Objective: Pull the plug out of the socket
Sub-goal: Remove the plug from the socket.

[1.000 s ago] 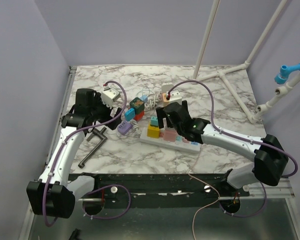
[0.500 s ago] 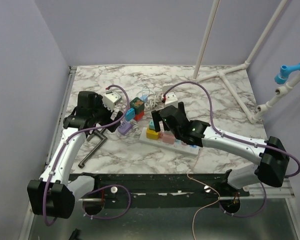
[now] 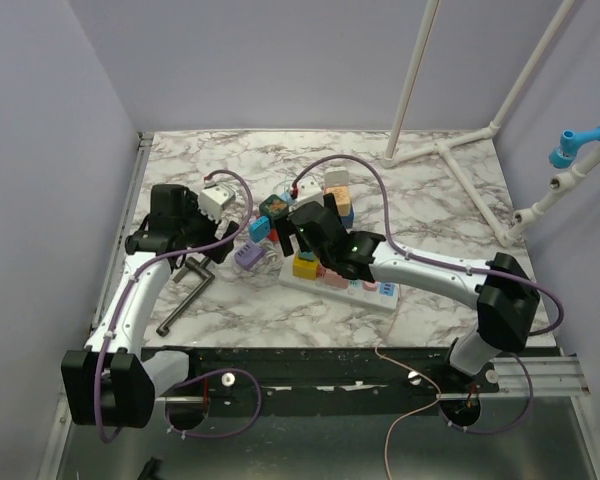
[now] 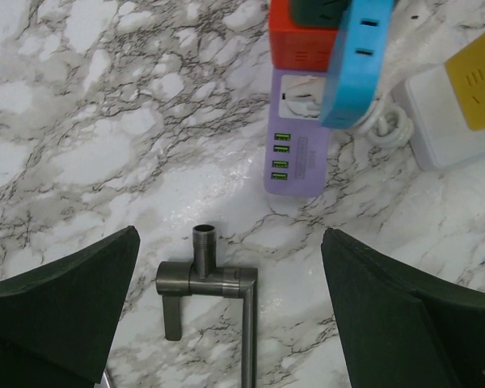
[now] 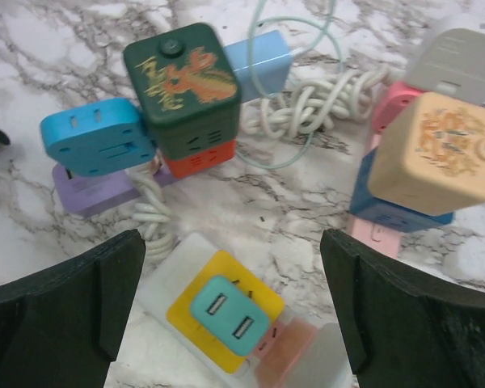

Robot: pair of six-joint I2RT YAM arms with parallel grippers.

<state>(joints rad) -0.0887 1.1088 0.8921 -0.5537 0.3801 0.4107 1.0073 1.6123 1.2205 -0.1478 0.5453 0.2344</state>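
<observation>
A teal two-port plug [image 5: 226,314] sits in the yellow socket [image 5: 200,284] at the left end of a white power strip [image 3: 365,290]. My right gripper [image 5: 232,259] hangs open above that end, one black finger on each side and neither touching the plug. From above, the right gripper [image 3: 308,245] partly covers the yellow socket [image 3: 305,265]. My left gripper [image 4: 230,242] is open over bare marble, with a grey metal valve [image 4: 206,279] lying between its fingers and nothing held. In the top view the left gripper [image 3: 200,250] stands left of the adapters.
Loose adapters cluster behind the strip: a green cube [image 5: 182,77] on an orange block, a blue adapter [image 5: 97,137], a purple USB strip [image 4: 295,137], a beige cube [image 5: 436,153] on blue and pink blocks. A coiled white cord [image 5: 307,105] lies among them. White pipe frame [image 3: 450,150] stands back right.
My right arm has swung left along the strip, so its open gripper now hangs over the yellow socket and teal plug. The left arm has barely shifted.
</observation>
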